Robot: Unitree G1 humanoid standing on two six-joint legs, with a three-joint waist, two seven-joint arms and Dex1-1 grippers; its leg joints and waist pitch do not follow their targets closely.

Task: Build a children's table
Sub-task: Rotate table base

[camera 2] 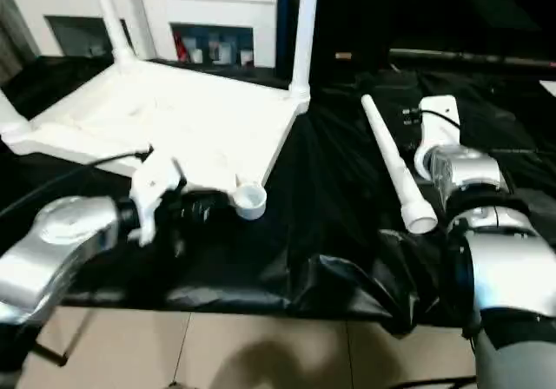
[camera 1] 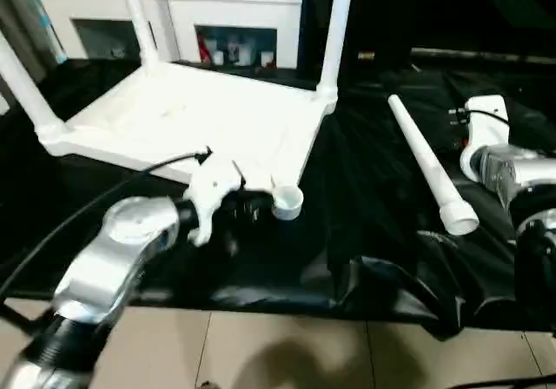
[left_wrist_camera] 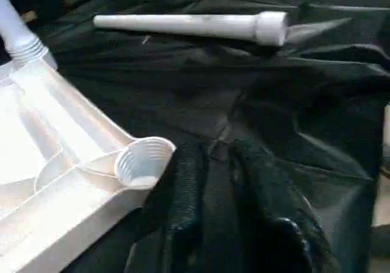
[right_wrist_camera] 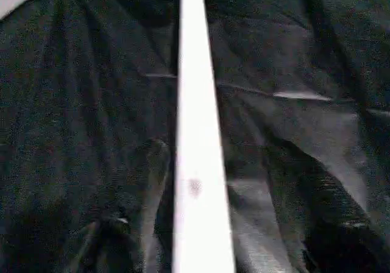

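**Three legs in, one lying loose on the cloth**

Left gripper (left_wrist_camera: 213,224) sits at about seven o'clock on the work table, its two black fingers (left_wrist_camera: 183,206) drawn near each other with only a narrow gap and nothing between them; it hovers just beside the empty corner socket (camera 1: 287,201) of the tabletop (camera 1: 200,115); the tabletop lies ribbed side up on the black cloth (camera 1: 365,233), with three legs already standing, one at nine o'clock (camera 1: 22,81), one at eleven (camera 1: 137,16), one at twelve (camera 1: 337,29); the fourth leg (camera 1: 430,170) lies loose at about three o'clock, thick end toward the robot, well apart from the socket.

Right gripper (right_wrist_camera: 201,224) is over that loose leg, fingers spread with the white tube running between them; whether they touch it I cannot tell.

Judging from here, the risks are plain: the tapered tube could roll or slip if pinched off-centre; the slack, creased cloth could snag its end; carried across, the leg might knock the twelve o'clock leg; entered crooked, it could jam in the socket or shove the unheld tabletop aside.
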